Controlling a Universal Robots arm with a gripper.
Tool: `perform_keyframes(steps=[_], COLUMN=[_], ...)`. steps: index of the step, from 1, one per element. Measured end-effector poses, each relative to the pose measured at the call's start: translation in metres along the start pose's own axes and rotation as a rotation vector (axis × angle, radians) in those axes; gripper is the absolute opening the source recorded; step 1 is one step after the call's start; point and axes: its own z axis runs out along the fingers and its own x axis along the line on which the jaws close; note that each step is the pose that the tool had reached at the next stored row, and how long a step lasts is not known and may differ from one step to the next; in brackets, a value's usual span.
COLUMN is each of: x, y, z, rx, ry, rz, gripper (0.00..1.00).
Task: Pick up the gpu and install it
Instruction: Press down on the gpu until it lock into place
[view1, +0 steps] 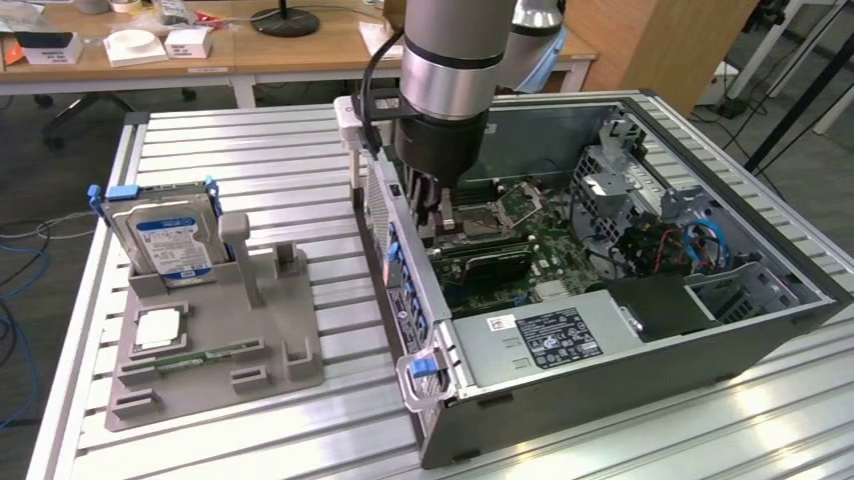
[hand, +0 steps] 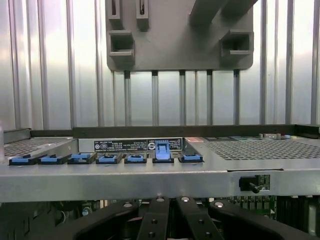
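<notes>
Slatted aluminium table (view1: 240, 440); claw (view1: 430, 208) clenched, inside open computer case (view1: 747, 330) beside rear wall, over gpu (view1: 481, 262).

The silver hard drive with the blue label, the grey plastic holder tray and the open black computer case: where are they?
Silver hard drive with blue label (view1: 163, 240), exterior view: on its label.
Grey plastic holder tray (view1: 274, 330), exterior view: bare flat base.
Open black computer case (view1: 747, 345), exterior view: its near side wall.
</notes>
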Motion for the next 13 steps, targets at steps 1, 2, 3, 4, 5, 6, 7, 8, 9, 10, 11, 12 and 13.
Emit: perform_keyframes(steps=[1, 2, 3, 4, 5, 6, 7, 8, 9, 10, 11, 12, 13], x=[0.0, 0.0, 0.0, 0.0001, 0.0002, 0.0003, 0.0003, 0.0003, -0.0002, -0.001, -0.0014, -0.0024, -0.0024], y=[-0.0001, -0.0003, -0.0003, -0.0004, -0.0003, -0.0004, -0.0004, -0.0005, -0.0008, -0.0013, -0.0014, -0.0017, -0.0016], z=[-0.0004, -0.0004, -0.0005, 0.0, 0.0009, 0.0021, 0.0036, 0.0047, 0.0051, 0.0051, 0.0048, -0.0016, -0.0039], rx=[0.0005, 0.0005, 0.0003, 0.0002, -0.0005, -0.0011, -0.0013, -0.0017, -0.0026, -0.0038, -0.0052, -0.0063, -0.0077], ry=[-0.0001, -0.0003, 0.0, 0.0003, 0.0015, 0.0025, 0.0031, 0.0042, 0.0067, 0.0097, 0.0123, 0.0083, 0.0101], rz=[0.0, -0.001, -0.001, -0.001, -0.001, -0.001, -0.001, -0.001, -0.001, -0.001, -0.001, 0.0, 0.0], gripper=[0.11, 0.11, 0.11, 0.11, 0.11, 0.11, 0.11, 0.11, 0.11, 0.11, 0.11, 0.11, 0.11])
